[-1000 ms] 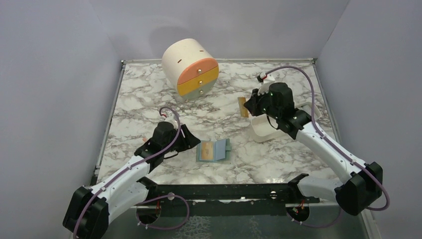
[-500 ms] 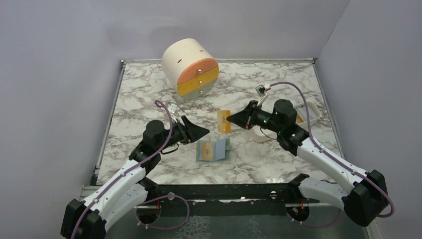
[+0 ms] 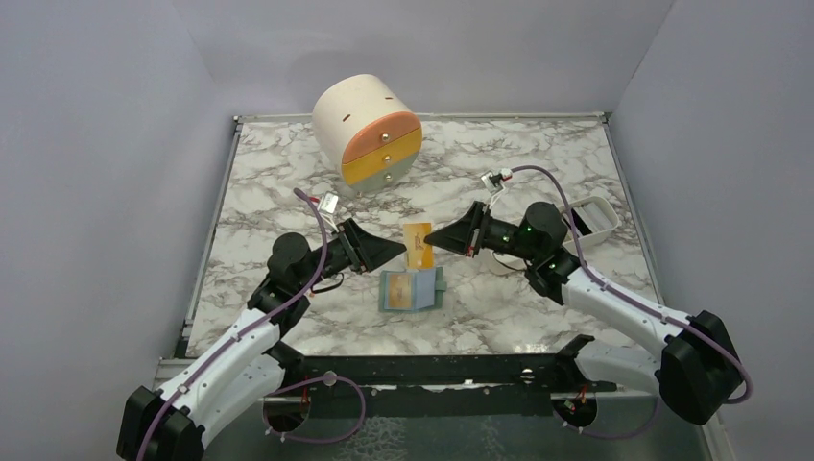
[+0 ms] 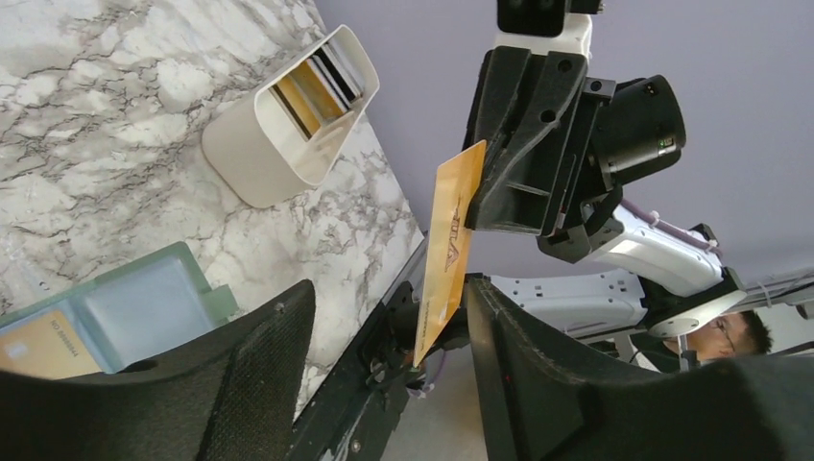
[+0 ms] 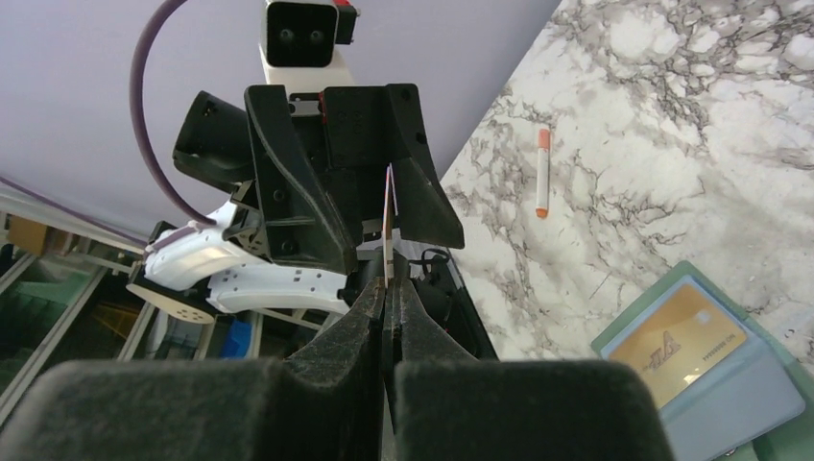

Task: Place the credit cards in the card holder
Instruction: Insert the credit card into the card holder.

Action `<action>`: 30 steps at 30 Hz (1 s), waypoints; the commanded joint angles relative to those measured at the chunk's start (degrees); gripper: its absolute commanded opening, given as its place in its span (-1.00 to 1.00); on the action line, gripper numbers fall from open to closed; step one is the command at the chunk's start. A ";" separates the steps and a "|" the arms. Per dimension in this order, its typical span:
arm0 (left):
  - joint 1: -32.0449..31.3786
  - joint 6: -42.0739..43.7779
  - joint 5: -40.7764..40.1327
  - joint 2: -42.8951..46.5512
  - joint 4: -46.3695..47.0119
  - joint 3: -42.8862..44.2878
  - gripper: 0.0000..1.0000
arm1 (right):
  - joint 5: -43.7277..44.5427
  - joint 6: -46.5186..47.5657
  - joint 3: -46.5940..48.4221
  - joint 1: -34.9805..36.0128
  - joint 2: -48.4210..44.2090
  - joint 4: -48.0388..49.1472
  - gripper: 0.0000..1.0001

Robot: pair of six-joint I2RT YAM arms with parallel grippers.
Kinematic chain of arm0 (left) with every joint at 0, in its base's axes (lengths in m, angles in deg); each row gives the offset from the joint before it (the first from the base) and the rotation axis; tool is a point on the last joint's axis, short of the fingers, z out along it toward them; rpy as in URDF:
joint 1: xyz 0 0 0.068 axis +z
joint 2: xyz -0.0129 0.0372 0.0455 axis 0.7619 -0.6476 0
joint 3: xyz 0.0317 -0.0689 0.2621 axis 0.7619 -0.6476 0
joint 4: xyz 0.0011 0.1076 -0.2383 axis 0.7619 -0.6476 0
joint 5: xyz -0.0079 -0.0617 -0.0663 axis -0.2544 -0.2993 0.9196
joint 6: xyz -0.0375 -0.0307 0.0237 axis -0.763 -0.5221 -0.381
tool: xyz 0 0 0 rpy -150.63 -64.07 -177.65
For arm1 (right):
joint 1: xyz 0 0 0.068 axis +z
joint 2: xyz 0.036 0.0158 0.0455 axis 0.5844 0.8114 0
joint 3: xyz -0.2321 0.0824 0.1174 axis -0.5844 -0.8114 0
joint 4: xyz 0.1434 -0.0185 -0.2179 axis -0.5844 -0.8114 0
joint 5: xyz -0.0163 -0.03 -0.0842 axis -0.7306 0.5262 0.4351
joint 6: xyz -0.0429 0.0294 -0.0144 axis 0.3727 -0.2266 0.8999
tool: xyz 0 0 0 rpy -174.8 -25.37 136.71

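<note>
**Card handover above the card holder**

The right jaws pinch a tan-orange credit card upright in mid-air, at 12 o'clock of the card holder, which lies open on the counter. The left jaws stand wide, flanking the card's free edge. They probably need to close squarely before the right jaws release.

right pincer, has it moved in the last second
Yes. The right pincer, shut on the tan-orange card, has swung left, away from the white tray and toward the card holder.

the card is tan-orange, the card holder sage-green, the table marbled grey-white.
</note>
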 commanded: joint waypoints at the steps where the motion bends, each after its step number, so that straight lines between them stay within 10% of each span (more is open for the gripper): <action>1: -0.17 -1.66 3.52 -0.62 5.53 0.85 0.10 | -3.14 -2.68 -0.96 0.57 1.40 6.19 -0.98; 11: -0.43 -2.81 4.81 -3.46 9.74 -0.28 -0.37 | -4.08 -3.70 -2.01 1.34 2.71 7.81 -0.98; 16: -0.75 -2.65 5.32 -4.57 10.98 -0.04 -0.97 | -4.49 -3.69 -2.00 1.50 3.57 8.16 -0.97; 30: -0.70 3.60 2.49 -4.97 7.26 -4.95 -1.00 | 7.24 7.93 -0.88 1.45 -4.24 -12.55 -0.14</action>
